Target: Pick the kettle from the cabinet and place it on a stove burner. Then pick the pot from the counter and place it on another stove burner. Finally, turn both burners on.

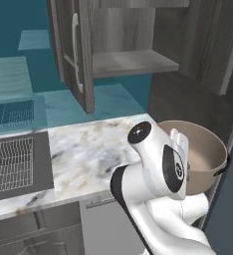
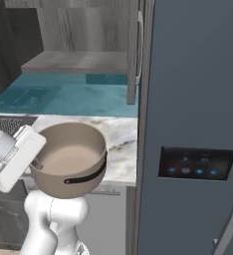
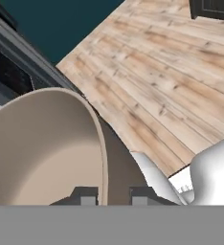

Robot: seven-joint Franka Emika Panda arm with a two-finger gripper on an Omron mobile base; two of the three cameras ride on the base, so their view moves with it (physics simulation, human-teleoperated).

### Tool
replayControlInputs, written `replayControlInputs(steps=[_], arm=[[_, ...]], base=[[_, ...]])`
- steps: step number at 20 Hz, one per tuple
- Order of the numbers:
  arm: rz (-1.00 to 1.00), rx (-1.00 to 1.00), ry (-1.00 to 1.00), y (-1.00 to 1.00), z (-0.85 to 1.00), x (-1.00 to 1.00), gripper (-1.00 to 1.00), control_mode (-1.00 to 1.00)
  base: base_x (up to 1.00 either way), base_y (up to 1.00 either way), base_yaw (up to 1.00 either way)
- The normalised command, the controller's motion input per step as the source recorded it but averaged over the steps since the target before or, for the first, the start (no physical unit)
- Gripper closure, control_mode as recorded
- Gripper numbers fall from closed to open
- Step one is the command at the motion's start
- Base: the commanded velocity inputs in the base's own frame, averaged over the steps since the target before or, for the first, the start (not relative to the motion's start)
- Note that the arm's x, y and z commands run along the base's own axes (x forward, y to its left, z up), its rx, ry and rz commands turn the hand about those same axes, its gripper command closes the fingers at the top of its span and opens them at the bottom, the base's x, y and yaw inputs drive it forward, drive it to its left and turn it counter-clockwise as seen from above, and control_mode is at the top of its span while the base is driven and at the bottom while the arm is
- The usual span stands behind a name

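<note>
The tan-beige pot (image 1: pixel 208 149) (image 2: pixel 71 159) hangs in the air in front of the counter's (image 1: pixel 88 154) front edge, clear of the marble. In the hand view my gripper (image 3: pixel 113 196) is shut on the pot's (image 3: pixel 42 148) rim, with one fingertip inside the cream wall and one outside. The white hand meets the pot's left rim in the right base view. The cabinet (image 1: pixel 133 62) stands open with its grey shelf (image 2: pixel 73 62) bare. The kettle and the stove burners are out of view.
A dark sink with a wire rack (image 1: pixel 14 164) lies at the counter's left. A tall blue-grey appliance with a small display (image 2: pixel 198 124) stands close on the right. The open cabinet door with its silver handle (image 1: pixel 76 50) juts out above the counter. Wooden floor (image 3: pixel 171 72) shows below the pot.
</note>
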Motion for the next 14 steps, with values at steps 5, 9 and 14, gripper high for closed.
replayControlInputs(steps=[5, 9, 14], arm=[[0.0, 0.0, 0.0, 0.0, 0.0, 0.0, 1.0, 1.0], [0.0, 0.0, 0.0, 0.0, 0.0, 0.0, 1.0, 1.0], [0.0, 0.0, 0.0, 0.0, 0.0, 0.0, 1.0, 1.0]], base=[[-0.48, 0.01, -0.14], [-0.38, 0.0, -0.21], [-0.29, 0.0, -0.29]])
